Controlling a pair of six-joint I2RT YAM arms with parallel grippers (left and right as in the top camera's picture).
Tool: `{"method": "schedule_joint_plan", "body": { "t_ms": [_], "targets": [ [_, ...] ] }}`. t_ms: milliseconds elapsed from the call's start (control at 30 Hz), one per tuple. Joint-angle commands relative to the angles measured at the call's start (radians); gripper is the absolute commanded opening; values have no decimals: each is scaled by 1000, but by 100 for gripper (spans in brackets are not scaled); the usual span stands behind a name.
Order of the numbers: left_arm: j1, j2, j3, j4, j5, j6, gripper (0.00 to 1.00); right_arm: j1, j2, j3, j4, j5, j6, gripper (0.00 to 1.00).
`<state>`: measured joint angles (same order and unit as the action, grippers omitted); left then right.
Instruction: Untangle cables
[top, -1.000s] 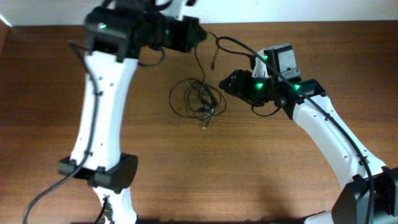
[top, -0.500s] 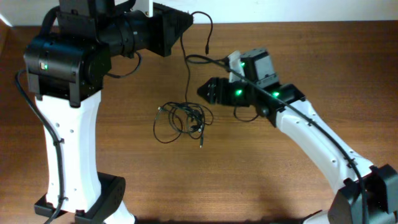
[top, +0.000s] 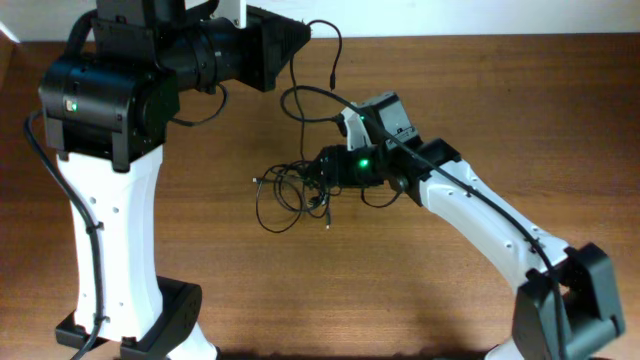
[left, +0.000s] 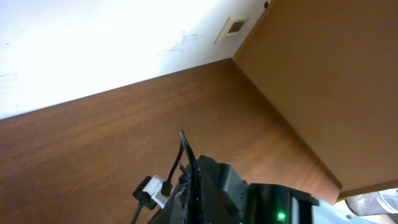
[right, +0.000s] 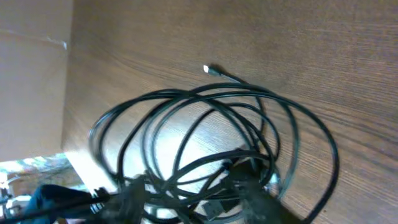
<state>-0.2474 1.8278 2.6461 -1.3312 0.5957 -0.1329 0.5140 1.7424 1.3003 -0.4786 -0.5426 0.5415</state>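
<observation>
The cables (top: 288, 198) hang as a loose nest of thin black loops over the middle of the worktop (top: 430, 290). One strand (top: 325, 25) arcs out from the tip of the left gripper (top: 296, 42), which is raised over the far middle of the worktop, and ends in a dangling plug (top: 331, 76). The left jaws are hidden in the dark head. Since the strand hangs from them in the air, I judge them pinched on it.

The right gripper (top: 322, 172) reaches in from the right, with its tip at the right edge of the nest. In the right wrist view its fingers (right: 132, 194) are two dark blurs at the bottom edge, well apart. The densest crossing of strands sits between them, and nothing looks clamped yet.

The step, as I read it, is to anchor the nest with the right gripper so the left can draw its strand free.

- **Where to close:** the jaws should shut on the thick crossing, not on a single outer loop, which would only slide.
- **Height:** the right gripper should hold steady at the hanging nest's height so the bundle cannot rise with the pull.
- **The pull:** the left should draw slowly, up and toward the far left. If the whole nest lifts or the loops draw smaller, the knot is tightening, so ease off and regrip.
- **Free end:** the small plug end (right: 209, 70) hanging beside the loops needs room to slip through.
- **Arm cable:** the right arm's own thicker cable (top: 300, 93) hangs just beyond the nest and could snag the strand, so the pull should steer clear of it.
</observation>
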Motion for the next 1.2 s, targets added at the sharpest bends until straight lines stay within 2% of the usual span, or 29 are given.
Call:
{"method": "schedule_joint_plan", "body": {
  "t_ms": [0,67,100,167,233,300,400,600,700,833,933,1000,1167],
  "targets": [
    [0,0,5,6,18,-11,0,3,76,13,12,-2,-11,29],
    [0,0,5,6,0,-8,0,3,101,13,34,15,-12,8],
    [0,0,5,4,-18,-8,0,3,100,14,38,47,-14,4],
    [0,1,5,-13,-97,-8,0,-13,75,15,54,60,-15,4],
    [0,1,5,-46,-241,-9,0,-38,20,17,54,79,-14,4],
    [23,1,5,-90,-416,-13,0,-97,-103,17,48,115,-14,4],
    [120,1,5,-133,-526,-42,0,-246,-327,18,9,118,-14,4],
    [252,6,5,-182,-541,-42,0,-514,-694,18,-92,117,17,4],
    [264,6,5,-187,-541,-42,0,-624,-768,18,-140,101,43,4],
    [264,6,5,-204,-602,-34,0,-803,-762,18,-192,-55,69,4],
    [263,6,5,-212,-555,-35,0,-888,-724,18,-196,-198,68,4],
    [261,7,5,-209,-485,-34,0,-884,-682,18,-234,-228,50,4],
    [167,11,4,-211,-456,-15,0,-874,-601,18,-285,-256,-14,4]
  ]
}}
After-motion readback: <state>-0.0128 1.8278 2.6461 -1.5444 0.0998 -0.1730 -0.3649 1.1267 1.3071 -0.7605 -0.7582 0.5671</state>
